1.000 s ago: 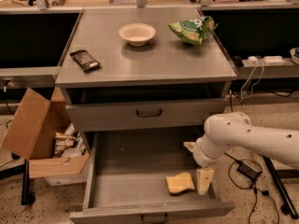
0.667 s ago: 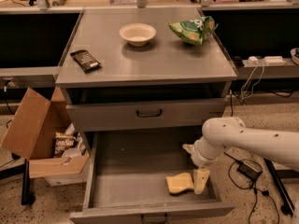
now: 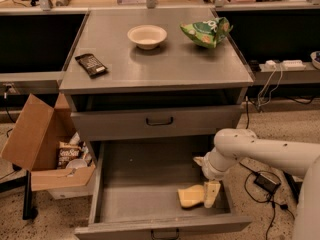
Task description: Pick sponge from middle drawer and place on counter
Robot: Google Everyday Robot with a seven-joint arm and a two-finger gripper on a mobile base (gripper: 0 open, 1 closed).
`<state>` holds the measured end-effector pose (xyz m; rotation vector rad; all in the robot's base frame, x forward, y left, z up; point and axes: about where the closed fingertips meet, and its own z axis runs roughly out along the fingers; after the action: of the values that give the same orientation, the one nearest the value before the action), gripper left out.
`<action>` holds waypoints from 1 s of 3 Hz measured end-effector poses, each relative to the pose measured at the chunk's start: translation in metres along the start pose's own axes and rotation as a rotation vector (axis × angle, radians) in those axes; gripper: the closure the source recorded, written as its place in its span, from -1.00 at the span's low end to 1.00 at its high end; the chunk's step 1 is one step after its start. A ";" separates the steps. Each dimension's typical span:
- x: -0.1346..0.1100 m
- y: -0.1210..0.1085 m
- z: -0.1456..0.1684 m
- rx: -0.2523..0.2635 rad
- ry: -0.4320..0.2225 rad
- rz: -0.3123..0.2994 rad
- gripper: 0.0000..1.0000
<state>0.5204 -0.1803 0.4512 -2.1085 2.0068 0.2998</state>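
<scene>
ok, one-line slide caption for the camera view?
Tool inside the open drawer, right beside the sponge; bowl and snack bag on the counter.

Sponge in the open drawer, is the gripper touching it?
Cannot tell. In the camera view the gripper overlaps the sponge in the open drawer, but their heights are unclear.

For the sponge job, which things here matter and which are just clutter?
Job: sponge, open drawer, counter, gripper down in the drawer beside the sponge.
Lying about: bowl, green snack bag and dark packet on the counter; cardboard box on the floor.
</scene>
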 end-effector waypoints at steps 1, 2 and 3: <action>0.006 -0.009 0.024 0.016 0.002 -0.015 -1.00; 0.011 -0.018 0.051 0.018 0.013 -0.042 -1.00; 0.014 -0.024 0.081 0.011 0.025 -0.067 -1.00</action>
<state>0.5449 -0.1687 0.3704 -2.1780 1.9413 0.2517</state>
